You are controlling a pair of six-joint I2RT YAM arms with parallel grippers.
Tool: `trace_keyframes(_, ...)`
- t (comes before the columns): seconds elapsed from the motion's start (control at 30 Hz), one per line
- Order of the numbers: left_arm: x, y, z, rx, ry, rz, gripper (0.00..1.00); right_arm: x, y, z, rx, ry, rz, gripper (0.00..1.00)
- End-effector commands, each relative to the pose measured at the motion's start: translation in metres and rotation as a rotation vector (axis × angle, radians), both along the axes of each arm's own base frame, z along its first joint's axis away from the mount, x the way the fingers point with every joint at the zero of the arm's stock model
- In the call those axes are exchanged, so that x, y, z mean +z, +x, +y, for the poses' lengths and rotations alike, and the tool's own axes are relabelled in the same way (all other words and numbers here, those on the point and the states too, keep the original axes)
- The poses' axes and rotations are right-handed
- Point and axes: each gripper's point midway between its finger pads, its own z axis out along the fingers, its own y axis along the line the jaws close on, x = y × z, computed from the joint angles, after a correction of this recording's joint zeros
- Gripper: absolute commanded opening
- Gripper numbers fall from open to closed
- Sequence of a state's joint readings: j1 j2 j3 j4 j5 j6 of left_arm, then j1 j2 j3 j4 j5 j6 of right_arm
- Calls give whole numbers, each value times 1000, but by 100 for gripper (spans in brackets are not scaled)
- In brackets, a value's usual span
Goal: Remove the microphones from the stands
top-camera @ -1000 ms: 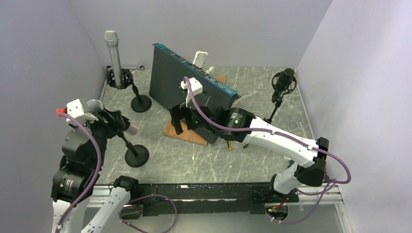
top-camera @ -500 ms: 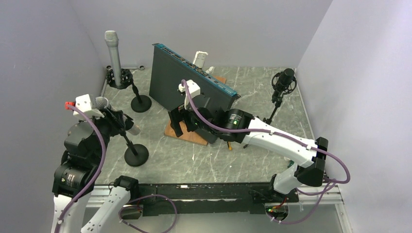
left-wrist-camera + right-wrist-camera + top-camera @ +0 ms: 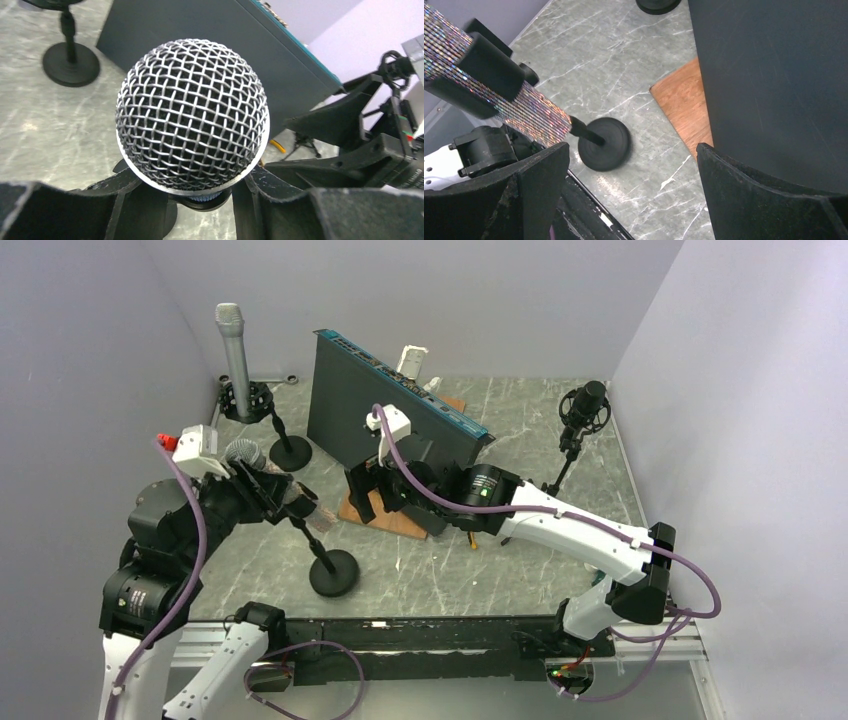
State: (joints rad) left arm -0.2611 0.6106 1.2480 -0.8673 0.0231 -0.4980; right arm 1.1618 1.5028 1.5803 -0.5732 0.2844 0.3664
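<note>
Left end effector [image 3: 200, 202] clamps the likely stiff, weighty microphone [image 3: 192, 115] by its glittery handle at 8 o'clock on the counter [image 3: 520, 420], stand [image 3: 333, 573] clip holding it; avoid the dentable grille; right end effector [image 3: 629, 150] open.

- The table [image 3: 480, 570] top is grey stone with thin white lines, like marble.
- Plain pale walls stand on three sides: the left wall [image 3: 80, 340], the back wall [image 3: 470, 290] and the right wall [image 3: 740, 390].
- The light is soft and even, and the walls look a little purple.
- A big dark box [image 3: 365, 410] stands near the middle, with a brown wooden board [image 3: 395, 523] at its foot.
- A black rail [image 3: 440, 635] runs along the near edge.
</note>
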Motion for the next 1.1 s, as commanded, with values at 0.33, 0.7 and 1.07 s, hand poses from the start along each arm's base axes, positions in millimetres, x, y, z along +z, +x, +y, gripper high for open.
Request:
trace_keyframes(0.33,20,9,-45,-205,-158,-77,29,36,-23,6,94,105,-111,100)
trace_keyframes(0.7,26,-15,-37,-236,-61,-139,100,59,-53,28,135,58,-262,100)
trace_keyframes(1.07,25,-49,17,-43,120,-202,99,71,-64,59,7,-25,-379,100)
